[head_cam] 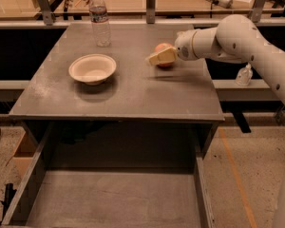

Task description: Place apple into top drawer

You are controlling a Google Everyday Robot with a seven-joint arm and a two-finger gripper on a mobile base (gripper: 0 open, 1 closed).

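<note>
The red and yellowish apple (164, 49) is at the right middle of the tabletop, resting on the surface. My gripper (162, 56) reaches in from the right on the white arm and is open around the apple, with a cream finger (159, 58) across its front. The top drawer (114, 201) stands pulled open below the table's front edge, its flat grey bottom bare.
A white bowl (92, 69) sits on the left of the grey tabletop (133, 94). A clear water bottle (100, 19) stands at the back left. A small white bottle (244, 74) is on a ledge to the right of the table.
</note>
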